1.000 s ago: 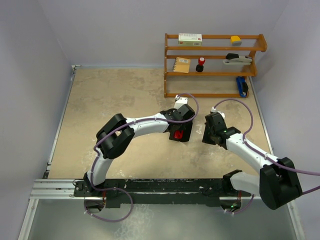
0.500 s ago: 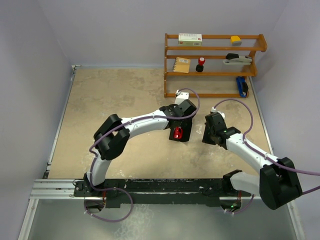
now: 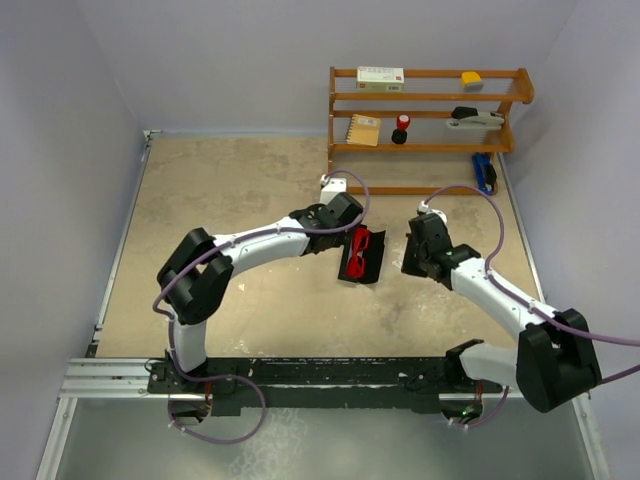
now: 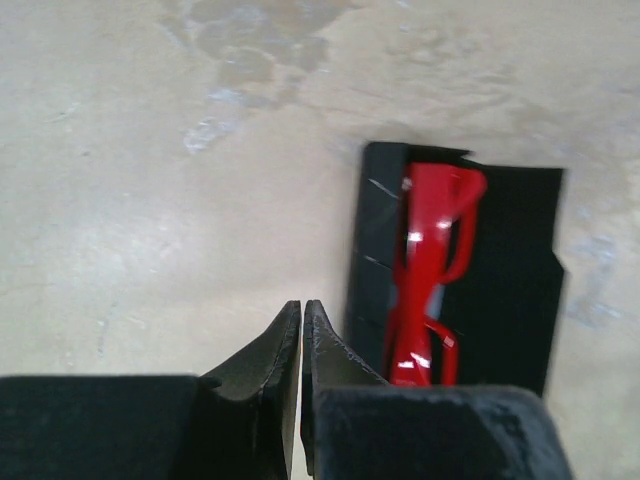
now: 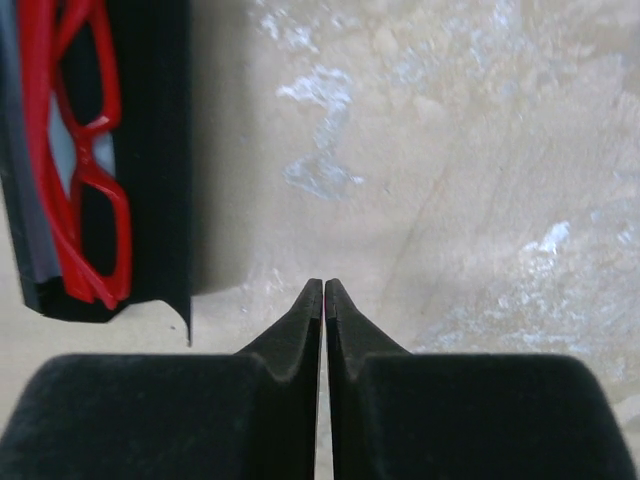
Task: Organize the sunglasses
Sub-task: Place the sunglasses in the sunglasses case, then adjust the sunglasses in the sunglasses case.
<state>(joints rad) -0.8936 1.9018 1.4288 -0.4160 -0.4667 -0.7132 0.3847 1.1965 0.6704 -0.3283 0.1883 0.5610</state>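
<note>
Sunglasses: the red sunglasses (image 3: 361,250) lie lengthwise in the case, on the side nearer the left hand. Nothing grips them.
Case: a black oblong case (image 3: 376,258) lies open and flat on the worktop (image 3: 240,190), right of centre and in front of the shelf. The red frame runs along its long axis, with bare black lining beside it.
Left hand: the left hand (image 4: 302,305) is clenched, its two fingers pressed together with nothing between them. It hangs over bare worktop just beside the case's left edge, apart from the glasses.
Right hand: the right hand (image 5: 323,285) is also clenched and empty, its fingertips meeting in a thin line. It sits over bare worktop on the case's right side, near it but not touching it.
Arms: from above, the left arm reaches across from the near left and the right arm bends in from the near right. The case lies between the two hands.
Shelf: a wooden shelf (image 3: 430,130) stands at the far right of the worktop and holds a few small items, well apart from the case.
Worktop surface: tan and mottled, with pale scuffed patches around the case.
</note>
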